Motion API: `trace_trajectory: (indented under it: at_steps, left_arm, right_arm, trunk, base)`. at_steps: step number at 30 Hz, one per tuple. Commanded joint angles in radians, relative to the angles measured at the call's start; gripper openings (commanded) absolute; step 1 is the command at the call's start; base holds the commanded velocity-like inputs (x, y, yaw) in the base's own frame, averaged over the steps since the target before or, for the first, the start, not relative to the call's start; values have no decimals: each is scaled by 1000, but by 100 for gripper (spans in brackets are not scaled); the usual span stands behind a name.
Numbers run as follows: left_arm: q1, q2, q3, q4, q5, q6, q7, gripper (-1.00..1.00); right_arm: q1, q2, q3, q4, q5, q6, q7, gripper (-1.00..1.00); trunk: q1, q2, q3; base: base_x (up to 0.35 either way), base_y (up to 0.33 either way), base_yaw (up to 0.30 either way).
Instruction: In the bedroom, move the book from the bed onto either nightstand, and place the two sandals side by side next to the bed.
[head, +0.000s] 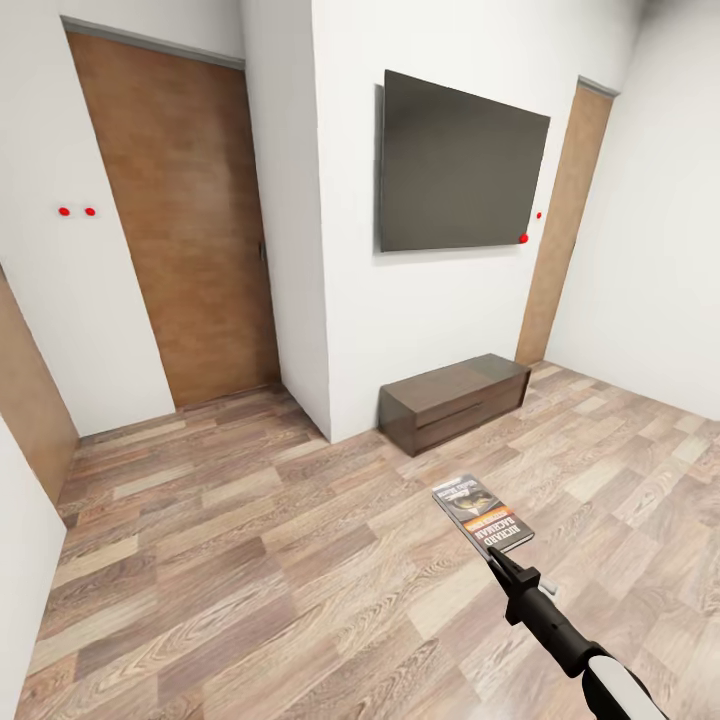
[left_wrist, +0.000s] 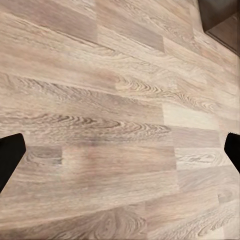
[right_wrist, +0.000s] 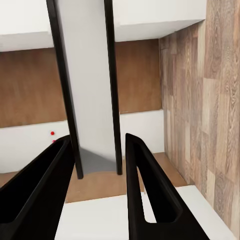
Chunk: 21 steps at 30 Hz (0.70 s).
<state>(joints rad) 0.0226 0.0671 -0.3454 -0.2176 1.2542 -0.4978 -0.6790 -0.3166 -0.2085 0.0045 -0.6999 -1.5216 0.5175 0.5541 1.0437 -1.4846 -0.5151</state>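
Note:
My right gripper (head: 497, 553) is shut on the book (head: 482, 512), a thin paperback with a dark grey cover, an orange band and white lettering. It is held out flat above the wood-plank floor, at the lower right of the head view. In the right wrist view the book (right_wrist: 90, 100) runs as a grey slab with black edges between the two black fingers (right_wrist: 45, 190) of that gripper (right_wrist: 95, 165). My left gripper (left_wrist: 120, 155) is open over bare floor, its dark fingertips (left_wrist: 10, 160) far apart. The bed, the nightstand and the sandals are out of view.
A low dark brown cabinet (head: 455, 400) stands against the white wall under a dark wall-mounted screen (head: 460, 170). There is a brown door (head: 180, 220) at the left and another (head: 565, 230) at the far right. A wall corner (head: 320, 300) juts out between them.

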Motion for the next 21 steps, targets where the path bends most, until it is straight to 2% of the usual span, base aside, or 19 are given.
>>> trace_trajectory:
  at_steps: [1, 21]
  left_arm:
    - [0, 1, -9, -2, 10, -4, -1, 100]
    - [0, 3, -8, -2, 10, -4, -1, 100]
  right_arm:
    - [-1, 0, 0, 0, -12, 9, 0, -100]
    - [-1, 0, -1, 1, -12, 9, 0, -100]
  trunk:
    - [0, 0, -1]
    - [0, 0, -1]
  base:
    - [231, 0, -280]
    - [230, 0, -280]
